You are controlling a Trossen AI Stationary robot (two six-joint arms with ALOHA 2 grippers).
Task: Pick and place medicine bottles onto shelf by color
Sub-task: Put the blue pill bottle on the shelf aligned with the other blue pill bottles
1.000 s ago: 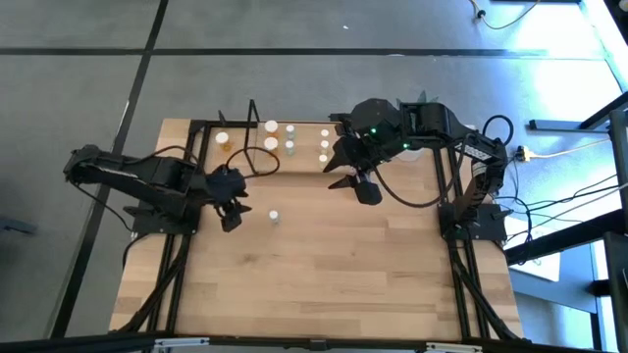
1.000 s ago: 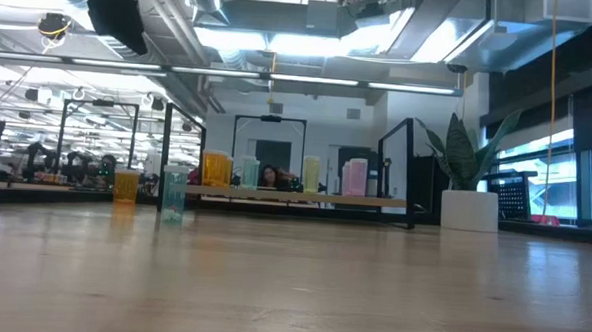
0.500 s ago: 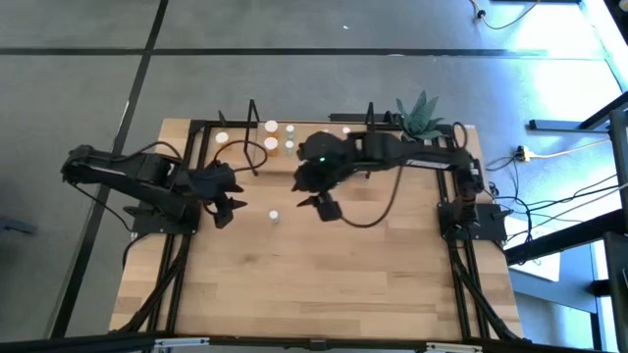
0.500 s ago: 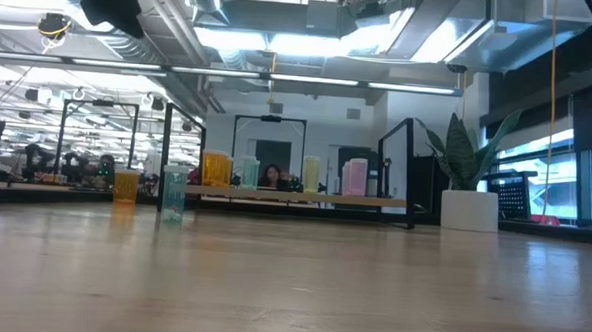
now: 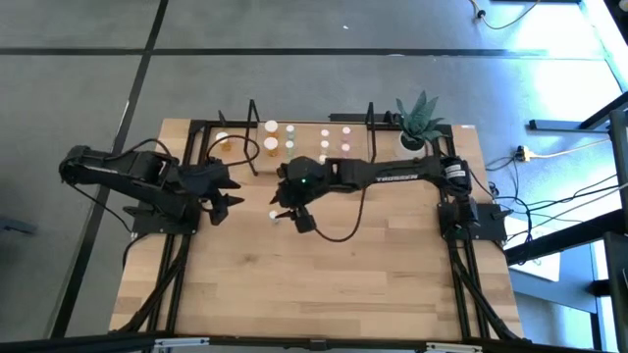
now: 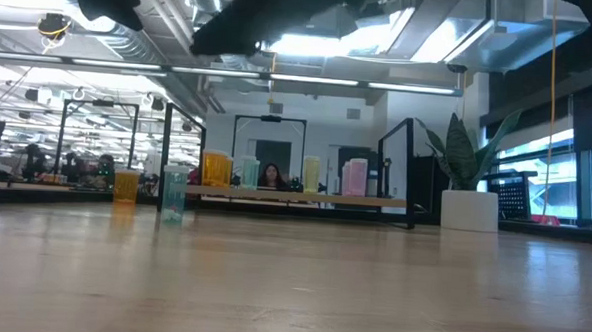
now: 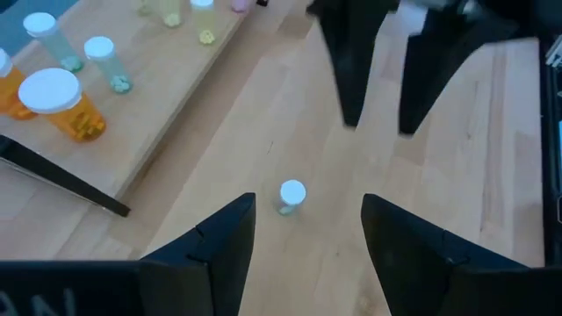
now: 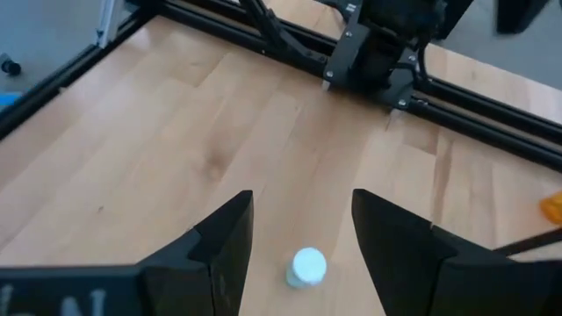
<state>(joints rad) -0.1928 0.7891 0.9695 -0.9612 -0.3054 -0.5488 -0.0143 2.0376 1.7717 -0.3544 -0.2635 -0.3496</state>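
One small greenish bottle with a white cap [image 5: 275, 214] stands alone on the table, on its base; it also shows in the right wrist view [image 8: 307, 266], the left wrist view [image 7: 292, 195] and the low view [image 6: 174, 193]. My right gripper [image 5: 292, 214] is open and hovers above it, touching nothing; in its wrist view [image 8: 300, 202] the bottle shows between the fingers. My left gripper [image 5: 224, 196] is open and empty, to the bottle's left [image 7: 307, 202]. The shelf [image 5: 309, 147] at the far side holds several bottles, among them an orange one [image 7: 57, 101] and a pink one [image 6: 354, 177].
A potted plant [image 5: 420, 118] stands at the far right corner. The shelf's black upright loops [image 5: 251, 137] rise at both ends of its board. Black frame rails [image 5: 172, 265] run along the table's left and right sides. Bare wood [image 5: 324, 284] lies toward the near edge.
My right gripper has swept from the shelf's right end toward the table's left and near side, and now hangs over the lone bottle; its arm now shows at the top of the low view. The bottle has not moved.
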